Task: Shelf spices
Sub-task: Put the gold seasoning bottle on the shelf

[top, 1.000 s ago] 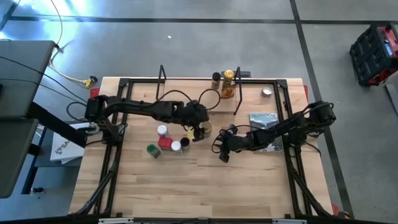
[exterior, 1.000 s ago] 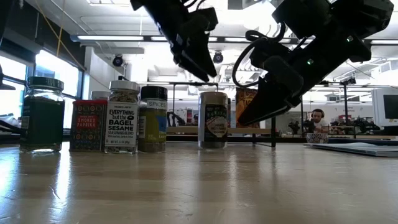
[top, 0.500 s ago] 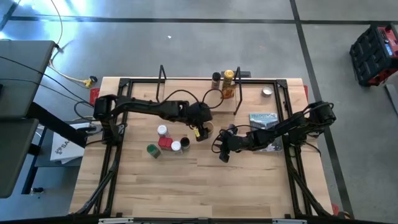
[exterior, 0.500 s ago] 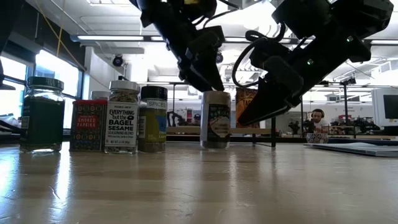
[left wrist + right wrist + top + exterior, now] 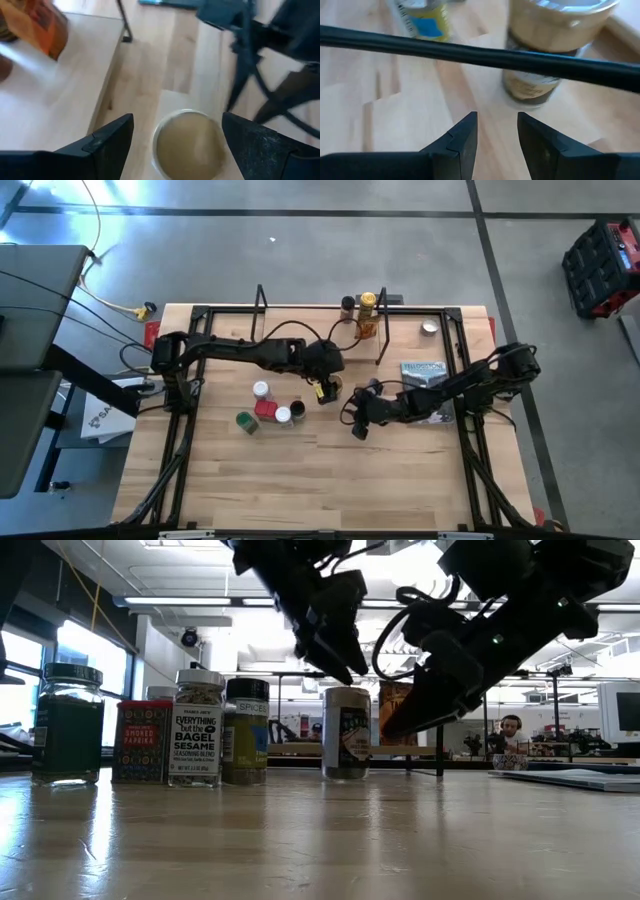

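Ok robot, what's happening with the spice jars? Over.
Left gripper open, poised above tan-lidded jar, not gripping. Right gripper empty, hovering close beside it. Shelf holds two jars and a packet. Right arm crowds the jar.

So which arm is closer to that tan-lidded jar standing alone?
Left. Its end effector hangs open right above the jar; the right end effector waits beside it, empty.

My left gripper (image 5: 322,391) hangs over mid-table, fingers spread wide. My right gripper (image 5: 356,424) waits nearby, fingers slightly parted and empty.
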Robot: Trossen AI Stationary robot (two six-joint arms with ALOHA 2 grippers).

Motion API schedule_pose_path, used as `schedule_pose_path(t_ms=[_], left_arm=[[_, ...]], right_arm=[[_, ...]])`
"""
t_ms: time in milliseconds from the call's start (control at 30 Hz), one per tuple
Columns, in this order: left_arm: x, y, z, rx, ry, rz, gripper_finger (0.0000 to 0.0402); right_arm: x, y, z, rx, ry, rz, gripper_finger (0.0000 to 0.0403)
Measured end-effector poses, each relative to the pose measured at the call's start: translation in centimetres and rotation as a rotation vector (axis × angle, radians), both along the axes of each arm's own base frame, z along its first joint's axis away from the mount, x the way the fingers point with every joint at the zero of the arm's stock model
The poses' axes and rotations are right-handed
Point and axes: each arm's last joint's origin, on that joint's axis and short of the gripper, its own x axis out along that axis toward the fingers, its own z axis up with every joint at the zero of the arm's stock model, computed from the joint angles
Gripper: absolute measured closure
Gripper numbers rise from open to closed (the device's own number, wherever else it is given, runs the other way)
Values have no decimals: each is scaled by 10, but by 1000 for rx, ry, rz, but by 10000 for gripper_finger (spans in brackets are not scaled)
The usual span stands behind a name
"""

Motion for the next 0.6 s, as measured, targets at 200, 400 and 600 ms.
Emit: schedule_pose_path(t_ms=[200,400,600], left_arm=[[-11,-26,4,36,118,-26,101],[-28,-61,9,153,95,27,101],[-39,-69,-25,75,14,69,101]], right_arm=[[-3,3,9,-95,-17,-6,270],[-7,-15,6,-93,-55,10,265],[-15,-34,2,-30,-101,50,220]])
